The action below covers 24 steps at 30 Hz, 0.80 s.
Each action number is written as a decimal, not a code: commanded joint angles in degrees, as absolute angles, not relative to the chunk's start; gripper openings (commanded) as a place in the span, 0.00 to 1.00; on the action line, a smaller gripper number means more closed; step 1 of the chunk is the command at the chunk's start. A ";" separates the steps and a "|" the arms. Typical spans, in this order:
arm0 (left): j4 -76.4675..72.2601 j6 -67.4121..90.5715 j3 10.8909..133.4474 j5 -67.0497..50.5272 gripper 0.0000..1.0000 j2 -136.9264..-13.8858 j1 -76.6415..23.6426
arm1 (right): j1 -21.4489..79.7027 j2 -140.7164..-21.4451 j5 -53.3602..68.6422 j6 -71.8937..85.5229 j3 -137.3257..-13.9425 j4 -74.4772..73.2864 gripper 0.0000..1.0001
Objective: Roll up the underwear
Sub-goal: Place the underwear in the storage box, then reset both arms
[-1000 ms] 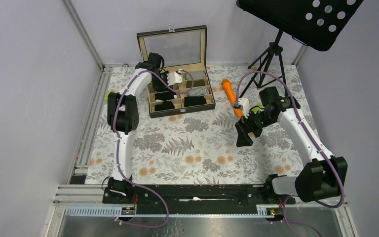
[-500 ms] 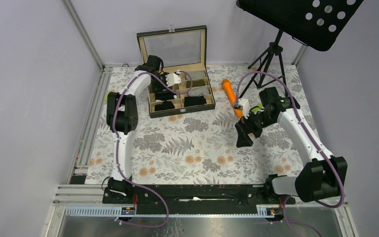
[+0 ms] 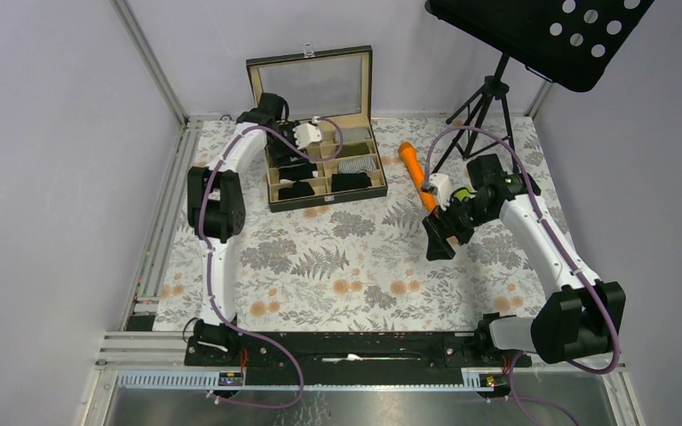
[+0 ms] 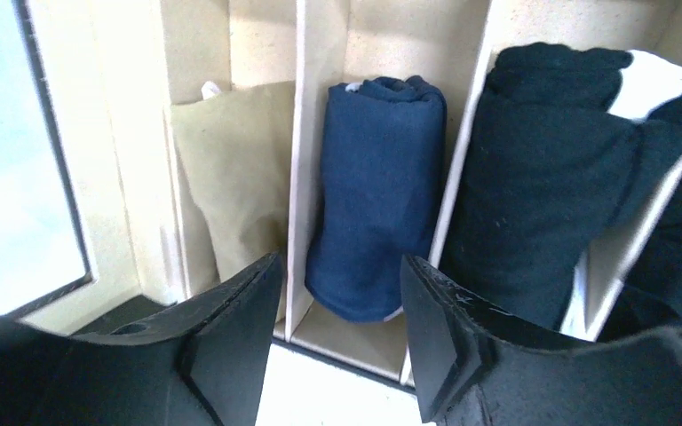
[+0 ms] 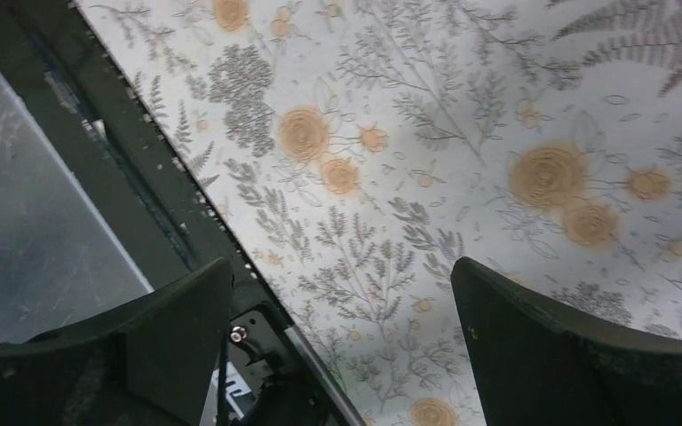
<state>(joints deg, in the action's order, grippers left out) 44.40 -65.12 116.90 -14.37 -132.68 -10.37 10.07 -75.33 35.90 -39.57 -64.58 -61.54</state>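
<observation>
Three rolled underwear lie side by side in the wooden box (image 4: 303, 98): an olive-tan one (image 4: 231, 177), a navy blue one (image 4: 377, 186) and a black one (image 4: 551, 186) with a white tag. My left gripper (image 4: 342, 293) hovers just in front of the navy roll, open, with nothing between its fingers. From above, the left gripper (image 3: 302, 142) sits over the box's (image 3: 320, 201) back left part. My right gripper (image 3: 435, 238) hangs wide open above the flowered cloth (image 5: 426, 160), empty.
The box's glass lid (image 3: 313, 84) stands upright at the back. An orange carrot-shaped stick (image 3: 412, 169) lies right of the box. A music stand's tripod (image 3: 484, 111) stands at the back right. The black rail (image 5: 142, 169) runs along the table's near edge.
My left gripper has opened and drawn back a little toward the box's back left. The right arm has stayed still.
</observation>
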 commanded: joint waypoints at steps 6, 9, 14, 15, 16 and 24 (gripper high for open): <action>42.36 -47.00 116.50 -23.46 0.65 -113.02 -10.09 | 9.69 -76.19 27.40 -30.71 -67.36 -45.19 1.00; 38.68 -37.43 109.03 -25.34 0.93 -103.92 -10.09 | 9.67 -78.09 25.43 -27.22 -68.99 -41.24 1.00; 23.55 -15.24 87.38 -21.54 0.99 -86.33 -10.12 | 9.67 -80.61 20.87 -20.54 -74.34 -35.63 1.00; 20.94 -10.36 83.50 -19.28 0.99 -83.18 -10.11 | 9.67 -80.81 20.07 -18.78 -75.41 -34.30 0.99; 19.14 -6.12 80.60 -17.73 0.99 -80.09 -10.11 | 9.67 -80.93 19.24 -16.87 -76.16 -33.08 1.00; 18.55 6.50 70.98 -18.55 0.99 -71.11 -10.24 | 9.67 -78.19 10.42 -8.80 -77.16 -30.55 1.00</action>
<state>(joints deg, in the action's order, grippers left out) 23.07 -4.64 74.43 -20.47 -73.21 -10.35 9.98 -81.14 15.92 -14.06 -75.42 -32.69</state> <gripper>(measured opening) 0.989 0.993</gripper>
